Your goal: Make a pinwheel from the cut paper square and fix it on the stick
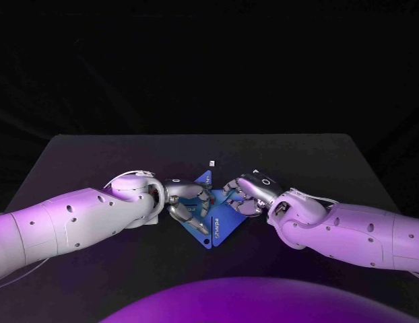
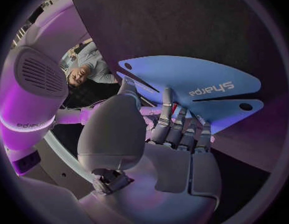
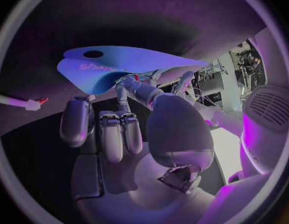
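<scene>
Blue paper [image 1: 215, 227], cut into flaps, sits at the worktop's [image 1: 93, 155] middle, between both hands. The left hand [image 1: 184, 202] and right hand [image 1: 240, 194] each close their fingers on it near its centre, probably to gather the corners there. A stick [image 3: 17, 101] lies nearby.

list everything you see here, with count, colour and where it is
table: one, black, under everything
paper: one, blue cut square with printed lettering, held between the two hands at mid-table
stick: one, white with a red tip, lying on the table apart from the paper
left arm: one, white, reaching in towards the paper
right arm: one, white, reaching in from the other side
left hand: one, silver, fingers on the paper
right hand: one, silver, fingers on the paper's other side
</scene>
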Controlling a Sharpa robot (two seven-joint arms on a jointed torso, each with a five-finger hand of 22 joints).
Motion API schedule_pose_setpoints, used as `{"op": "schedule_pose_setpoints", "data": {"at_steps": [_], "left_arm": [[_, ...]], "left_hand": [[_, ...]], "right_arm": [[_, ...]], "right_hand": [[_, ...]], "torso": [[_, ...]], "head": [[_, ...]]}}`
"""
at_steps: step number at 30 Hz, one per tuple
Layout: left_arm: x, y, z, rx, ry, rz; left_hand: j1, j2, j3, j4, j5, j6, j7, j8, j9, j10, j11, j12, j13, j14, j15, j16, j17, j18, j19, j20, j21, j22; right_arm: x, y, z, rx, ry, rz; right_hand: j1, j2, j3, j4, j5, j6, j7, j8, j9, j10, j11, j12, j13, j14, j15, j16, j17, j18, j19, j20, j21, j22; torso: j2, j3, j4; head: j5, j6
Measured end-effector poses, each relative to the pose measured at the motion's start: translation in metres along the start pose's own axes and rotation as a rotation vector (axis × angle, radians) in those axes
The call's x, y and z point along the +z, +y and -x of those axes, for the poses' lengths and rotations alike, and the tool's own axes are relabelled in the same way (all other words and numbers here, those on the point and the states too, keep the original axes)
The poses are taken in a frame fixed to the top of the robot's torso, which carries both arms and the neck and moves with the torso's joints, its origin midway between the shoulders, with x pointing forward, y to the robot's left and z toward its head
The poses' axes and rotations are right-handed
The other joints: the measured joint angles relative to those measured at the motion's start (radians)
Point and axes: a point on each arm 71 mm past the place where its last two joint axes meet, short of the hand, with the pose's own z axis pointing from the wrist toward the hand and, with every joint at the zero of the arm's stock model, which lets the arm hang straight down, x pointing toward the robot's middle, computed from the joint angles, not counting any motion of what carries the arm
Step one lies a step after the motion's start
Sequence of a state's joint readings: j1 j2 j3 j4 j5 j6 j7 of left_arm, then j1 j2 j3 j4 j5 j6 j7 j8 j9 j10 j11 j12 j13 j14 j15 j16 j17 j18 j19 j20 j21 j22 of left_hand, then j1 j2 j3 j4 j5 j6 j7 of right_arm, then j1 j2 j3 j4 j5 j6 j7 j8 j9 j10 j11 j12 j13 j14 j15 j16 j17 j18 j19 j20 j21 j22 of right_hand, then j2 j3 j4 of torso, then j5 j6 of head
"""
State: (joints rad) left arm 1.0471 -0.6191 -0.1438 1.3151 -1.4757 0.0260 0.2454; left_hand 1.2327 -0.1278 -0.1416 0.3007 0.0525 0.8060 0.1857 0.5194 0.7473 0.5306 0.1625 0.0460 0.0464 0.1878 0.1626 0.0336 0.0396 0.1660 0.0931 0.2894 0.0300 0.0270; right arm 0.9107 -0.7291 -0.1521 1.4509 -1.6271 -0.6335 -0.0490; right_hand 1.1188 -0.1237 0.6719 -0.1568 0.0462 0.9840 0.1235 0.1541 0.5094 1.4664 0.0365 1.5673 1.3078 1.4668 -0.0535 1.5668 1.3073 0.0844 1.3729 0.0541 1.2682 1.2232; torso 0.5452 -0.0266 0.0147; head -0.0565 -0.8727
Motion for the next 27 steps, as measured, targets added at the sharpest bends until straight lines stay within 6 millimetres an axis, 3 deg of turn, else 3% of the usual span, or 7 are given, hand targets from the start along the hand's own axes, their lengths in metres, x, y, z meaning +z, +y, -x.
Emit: {"op": "schedule_pose_setpoints", "data": {"at_steps": [10, 11, 21, 27], "left_arm": [[0.0001, -0.0004, 0.0000, -0.001, 0.001, 0.001], [0.0001, -0.0004, 0.0000, -0.001, 0.001, 0.001], [0.0003, -0.0003, -0.0002, -0.001, 0.003, 0.003], [0.0002, 0.0000, -0.0003, -0.002, 0.004, 0.004]], "left_hand": [[0.000, 0.000, 0.000, 0.000, 0.000, 0.000, 0.000, 0.000, 0.002, -0.004, 0.004, -0.001, 0.000, 0.000, 0.000, 0.000, 0.000, 0.000, 0.000, 0.000, 0.000, 0.000], [0.000, 0.000, 0.000, 0.000, 0.000, 0.000, 0.000, 0.000, 0.002, -0.004, 0.004, -0.001, 0.000, 0.000, 0.000, 0.000, 0.000, 0.000, 0.000, 0.000, 0.000, 0.000], [0.000, 0.000, 0.000, 0.000, 0.000, 0.000, 0.000, 0.003, 0.004, -0.011, 0.004, -0.001, 0.000, 0.000, 0.000, 0.000, 0.000, 0.000, 0.000, 0.000, 0.000, 0.000], [-0.004, -0.004, 0.000, 0.000, 0.000, 0.000, 0.000, 0.003, 0.005, -0.011, 0.004, -0.001, 0.000, 0.000, 0.000, 0.000, 0.000, 0.000, 0.000, 0.000, 0.000, 0.000]], "right_arm": [[0.0041, -0.0067, -0.0021, 0.013, 0.045, -0.047], [0.0045, -0.0069, -0.0027, 0.014, 0.050, -0.050], [0.0083, -0.0052, -0.0065, 0.027, 0.100, -0.064], [0.0085, -0.0058, -0.0075, 0.031, 0.114, -0.069]], "right_hand": [[0.000, 0.000, 0.010, 0.021, 0.000, -0.021, 0.014, -0.028, -0.027, -0.002, 0.012, 0.000, 0.000, 0.000, 0.014, 0.000, 0.000, 0.000, -0.001, 0.009, -0.004, -0.003], [-0.008, 0.008, 0.011, 0.028, 0.000, -0.026, 0.017, -0.032, -0.031, -0.002, 0.012, 0.000, 0.000, 0.000, 0.014, 0.000, 0.000, 0.000, -0.001, 0.009, -0.004, -0.003], [-0.017, 0.030, 0.029, 0.046, 0.004, -0.027, 0.013, -0.032, -0.046, 0.002, 0.015, 0.000, 0.000, 0.000, 0.014, 0.000, 0.000, 0.000, -0.001, 0.016, -0.004, 0.000], [-0.017, 0.030, 0.033, 0.050, 0.004, -0.026, 0.011, -0.032, -0.047, 0.002, 0.015, 0.000, 0.000, 0.000, 0.014, 0.000, 0.000, 0.000, -0.001, 0.016, -0.004, 0.000]], "torso": [[0.000, -0.0005, 0.0009], [0.000, -0.0005, 0.0010], [0.000, -0.0012, 0.0012], [0.000, -0.0014, 0.0006]], "head": [[-0.001, 0.000], [0.000, 0.000], [0.001, 0.000], [0.002, 0.000]]}}
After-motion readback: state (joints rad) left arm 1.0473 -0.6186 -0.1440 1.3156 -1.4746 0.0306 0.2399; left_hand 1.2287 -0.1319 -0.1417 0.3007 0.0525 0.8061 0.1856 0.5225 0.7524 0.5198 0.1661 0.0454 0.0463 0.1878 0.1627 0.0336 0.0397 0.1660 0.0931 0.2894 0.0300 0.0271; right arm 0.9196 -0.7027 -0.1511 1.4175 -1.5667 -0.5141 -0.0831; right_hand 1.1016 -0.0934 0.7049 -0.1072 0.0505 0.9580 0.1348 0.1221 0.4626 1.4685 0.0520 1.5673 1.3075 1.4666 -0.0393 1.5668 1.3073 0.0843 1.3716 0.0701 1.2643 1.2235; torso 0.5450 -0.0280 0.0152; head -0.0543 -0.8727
